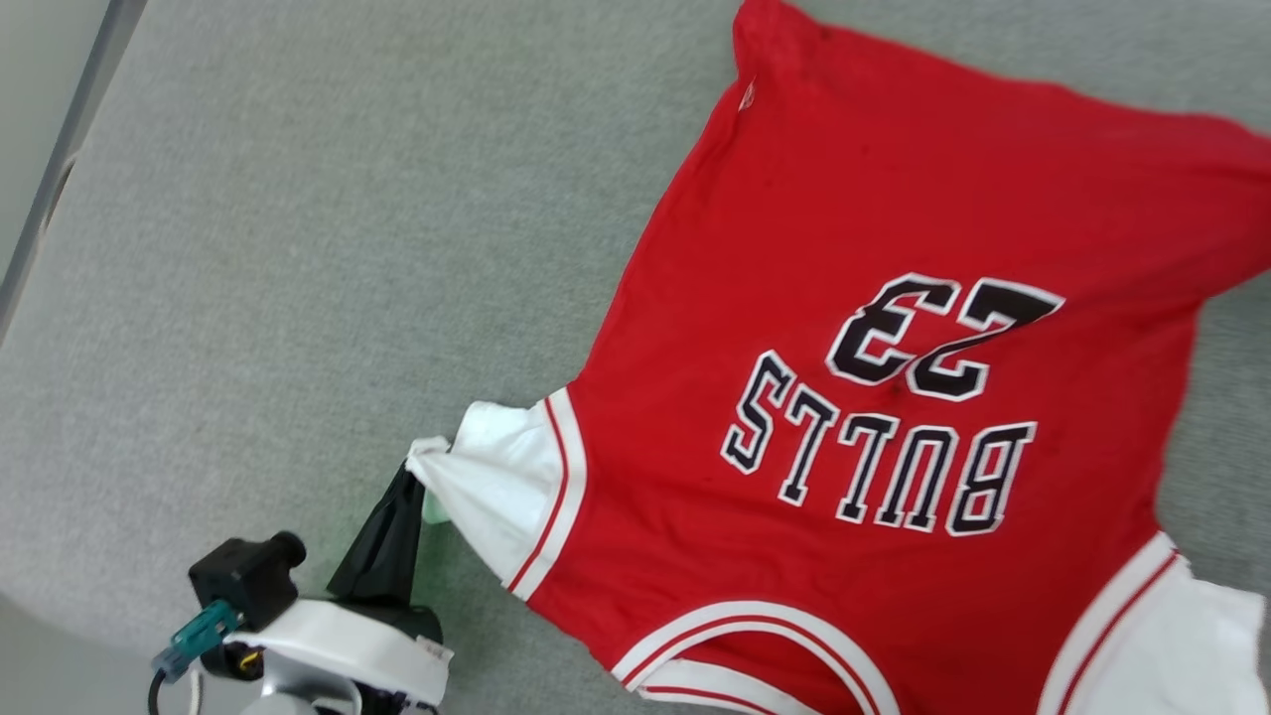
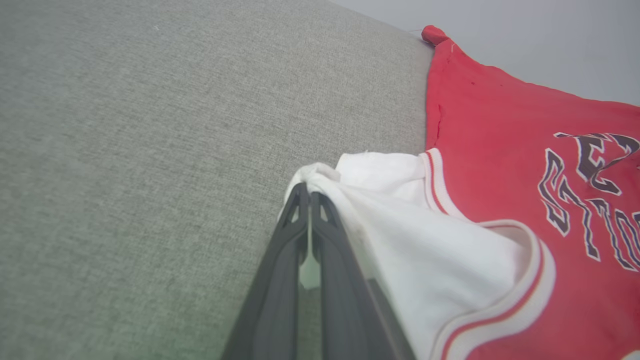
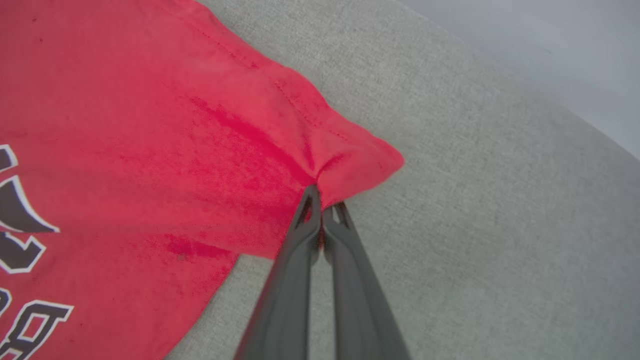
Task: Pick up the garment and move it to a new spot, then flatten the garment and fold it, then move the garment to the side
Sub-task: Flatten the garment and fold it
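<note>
The garment (image 1: 844, 199), a red jersey with "BULLS 23" in black, lies spread on the grey surface with its print upside down to me. My left gripper (image 1: 412, 467) is at the lower left, shut on the bunched tip of the white sleeve (image 1: 496, 477). The left wrist view shows the same grip: the left gripper (image 2: 306, 192) pinches the sleeve (image 2: 400, 240), which pulls taut from the red body (image 2: 500, 125). In the right wrist view my right gripper (image 3: 322, 200) is shut on a puckered red hem corner (image 3: 360, 160) of the garment (image 3: 150, 125).
Grey fabric surface (image 1: 298, 248) stretches wide to the left of the garment. Its left border runs along a pale bar (image 1: 60, 149). Its far edge meets a pale wall (image 3: 550, 50) beyond the hem corner.
</note>
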{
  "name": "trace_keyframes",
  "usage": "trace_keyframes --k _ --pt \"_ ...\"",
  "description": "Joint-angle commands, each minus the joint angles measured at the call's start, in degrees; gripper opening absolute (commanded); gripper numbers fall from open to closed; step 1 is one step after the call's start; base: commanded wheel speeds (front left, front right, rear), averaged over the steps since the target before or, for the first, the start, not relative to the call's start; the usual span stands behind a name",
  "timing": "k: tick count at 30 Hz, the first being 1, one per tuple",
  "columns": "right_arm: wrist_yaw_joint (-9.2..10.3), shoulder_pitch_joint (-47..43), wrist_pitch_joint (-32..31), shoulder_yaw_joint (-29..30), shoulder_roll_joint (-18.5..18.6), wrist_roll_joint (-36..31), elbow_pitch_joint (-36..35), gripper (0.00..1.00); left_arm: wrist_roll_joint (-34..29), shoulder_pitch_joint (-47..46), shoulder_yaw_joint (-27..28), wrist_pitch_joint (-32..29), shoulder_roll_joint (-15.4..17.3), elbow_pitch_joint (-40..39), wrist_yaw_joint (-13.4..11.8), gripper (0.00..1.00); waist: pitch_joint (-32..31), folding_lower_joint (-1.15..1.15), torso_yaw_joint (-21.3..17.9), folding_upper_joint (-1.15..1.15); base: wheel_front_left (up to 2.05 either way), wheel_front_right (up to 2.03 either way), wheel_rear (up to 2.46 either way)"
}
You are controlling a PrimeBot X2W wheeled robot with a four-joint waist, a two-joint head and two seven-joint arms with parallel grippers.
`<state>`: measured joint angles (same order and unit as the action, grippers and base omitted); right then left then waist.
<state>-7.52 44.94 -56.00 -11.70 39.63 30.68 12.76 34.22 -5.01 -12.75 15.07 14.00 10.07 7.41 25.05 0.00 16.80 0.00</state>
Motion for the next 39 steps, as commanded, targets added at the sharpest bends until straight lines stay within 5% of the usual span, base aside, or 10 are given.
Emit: trace_keyframes --k 1,9,23,32,39 --pt "0.06 -1.7 0.7 -0.1 0.3 0.6 -0.6 0.00 0.2 0.8 0.2 0.1 0.3 0.2 -0.1 0.00 -3.0 0.00 -2.9 0.00 0.00 0.00 0.00" --pt "0.06 -19.1 6.3 1.8 3.0 6.7 -9.2 0.00 1.2 5.1 2.7 0.0 2.2 -0.3 -1.3 0.00 -7.7 0.00 -7.7 0.00 0.00 0.00 0.00" --pt "0.06 -47.0 7.0 9.4 -0.2 9.1 -15.4 0.00 2.2 9.7 4.6 -0.4 3.8 -2.3 -3.3 0.00 -11.5 0.00 -13.2 0.00 0.00 0.00 0.00" --pt "0.06 -58.0 4.4 10.6 -2.2 9.7 -14.7 0.00 2.0 10.0 4.3 -0.7 4.5 -2.9 -3.6 0.00 -11.9 0.00 -13.8 0.00 0.00 0.00 0.00" --pt "0.06 -59.4 8.4 8.2 -4.7 8.5 -12.0 0.03 1.9 9.7 4.0 -0.8 4.8 -3.1 -3.8 0.00 -11.9 0.00 -13.7 0.00 0.00 0.00 0.00"
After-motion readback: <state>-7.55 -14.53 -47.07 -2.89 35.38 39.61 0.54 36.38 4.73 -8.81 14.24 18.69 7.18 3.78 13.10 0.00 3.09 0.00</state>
